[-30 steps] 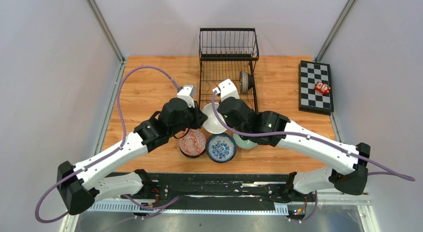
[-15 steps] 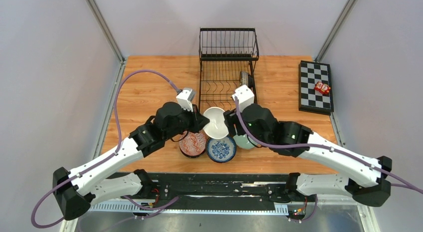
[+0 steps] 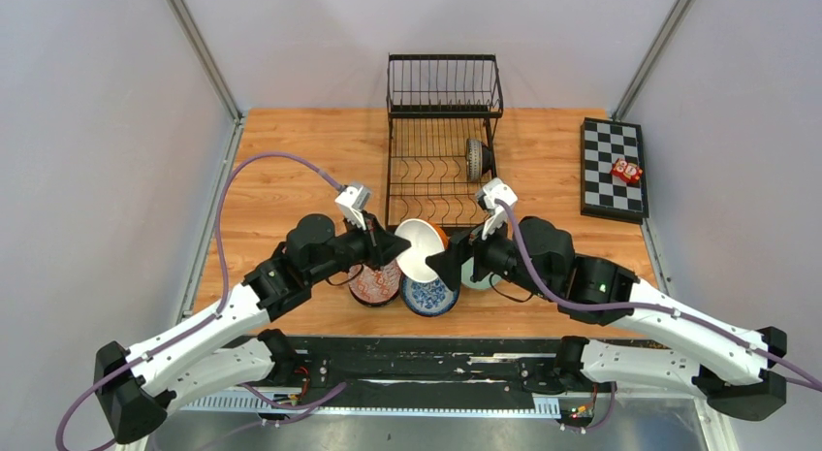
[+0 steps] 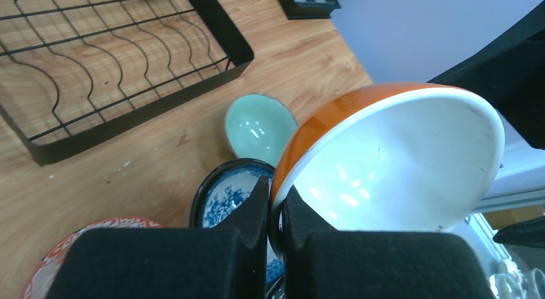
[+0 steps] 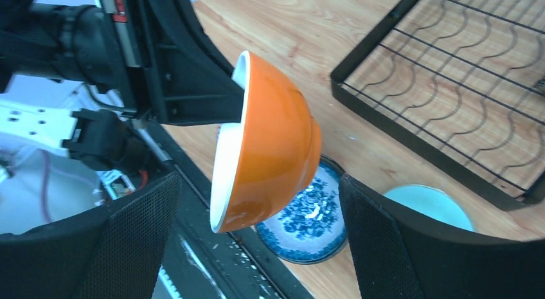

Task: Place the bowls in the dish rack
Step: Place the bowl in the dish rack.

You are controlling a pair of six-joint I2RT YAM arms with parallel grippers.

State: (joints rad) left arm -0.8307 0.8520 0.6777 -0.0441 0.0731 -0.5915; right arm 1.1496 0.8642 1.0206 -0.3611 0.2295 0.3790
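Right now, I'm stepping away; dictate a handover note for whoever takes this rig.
Left gripper: shut on the rim of the orange bowl, lifted and tilted.
Right gripper: open, jaws either side of that bowl, not gripping.
Done: one dark bowl stands on edge in the dish rack.
To do: orange bowl, plus red-patterned bowl, blue floral bowl and pale green bowl on the table.

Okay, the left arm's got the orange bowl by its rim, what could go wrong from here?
1. The left gripper pinches the orange bowl only at its rim; it could slip and land on the blue-and-white bowl below.
2. The right gripper is open, its fingers flanking the tilted bowl; pulling away carelessly could knock it loose.
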